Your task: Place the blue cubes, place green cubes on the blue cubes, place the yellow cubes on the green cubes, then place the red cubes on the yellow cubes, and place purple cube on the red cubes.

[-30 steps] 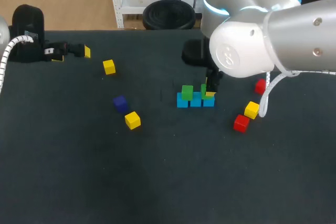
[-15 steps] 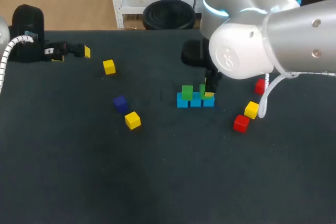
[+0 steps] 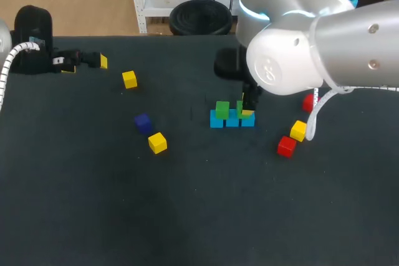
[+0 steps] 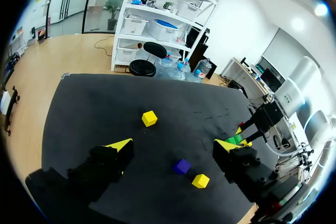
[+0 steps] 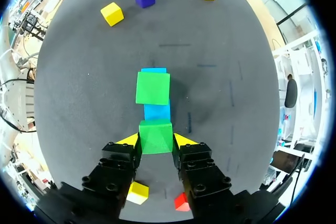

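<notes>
One green cube (image 5: 155,136) clamped between right fingers (image 5: 182,140) | second green cube (image 5: 153,88) atop blue cubes (image 5: 157,112) | left fingers (image 4: 119,145) apart

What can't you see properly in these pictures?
1. Right wrist view: the green cube in the right gripper hides the blue cube under it, so whether it rests there yet cannot be told.
2. Head view: the right arm covers most of that gripper and part of the cube.
3. Head view: a red cube is partly hidden by that arm.
4. Left wrist view: the stacked cubes are too small to count, partly behind the left gripper.
</notes>
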You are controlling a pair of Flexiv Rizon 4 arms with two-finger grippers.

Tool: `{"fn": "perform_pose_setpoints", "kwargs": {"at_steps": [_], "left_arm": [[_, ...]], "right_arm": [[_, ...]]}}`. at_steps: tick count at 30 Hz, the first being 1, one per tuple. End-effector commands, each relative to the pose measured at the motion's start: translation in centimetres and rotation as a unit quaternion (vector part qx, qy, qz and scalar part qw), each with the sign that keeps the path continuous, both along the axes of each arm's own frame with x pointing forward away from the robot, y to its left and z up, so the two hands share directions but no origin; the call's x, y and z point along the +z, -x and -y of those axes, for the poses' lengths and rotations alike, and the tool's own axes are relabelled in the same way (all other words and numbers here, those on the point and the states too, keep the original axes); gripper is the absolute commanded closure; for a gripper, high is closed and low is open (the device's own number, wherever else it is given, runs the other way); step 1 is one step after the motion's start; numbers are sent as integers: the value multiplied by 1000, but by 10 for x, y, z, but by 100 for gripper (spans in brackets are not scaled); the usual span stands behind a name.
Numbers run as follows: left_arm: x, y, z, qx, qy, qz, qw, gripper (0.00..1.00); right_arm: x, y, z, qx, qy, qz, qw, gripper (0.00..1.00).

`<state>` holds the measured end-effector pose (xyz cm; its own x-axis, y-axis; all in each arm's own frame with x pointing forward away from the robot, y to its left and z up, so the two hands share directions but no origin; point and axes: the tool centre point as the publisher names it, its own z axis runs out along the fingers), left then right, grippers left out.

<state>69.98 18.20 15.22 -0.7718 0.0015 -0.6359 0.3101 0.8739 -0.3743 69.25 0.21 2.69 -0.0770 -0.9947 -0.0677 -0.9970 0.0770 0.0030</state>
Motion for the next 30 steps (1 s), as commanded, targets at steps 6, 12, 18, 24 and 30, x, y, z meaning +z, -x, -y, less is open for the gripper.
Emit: {"fn": "perform_pose_setpoints", "kwargs": {"at_steps": [6,12,18,24,30], "left_arm": [[-2,0,-2,-3,5,3,1000,0],[-2,0,-2,-3,5,3,1000,0],[-2,0,-2,-3,5,3,1000,0],[-2,0,-2,-3,5,3,1000,0],[-2,0,-2,-3,5,3,1000,0]], "right_arm": [[-2,-1,0,-2,1,-1,1000,100],[-2,-3,1,-8,1,-1,1000,70],[-3,-4,1,-8,1,-3,1000,55],[-2,-4,1,-7,0,-4,1000,53],[-3,-5,1,-6,-2,-5,1000,80]]}}
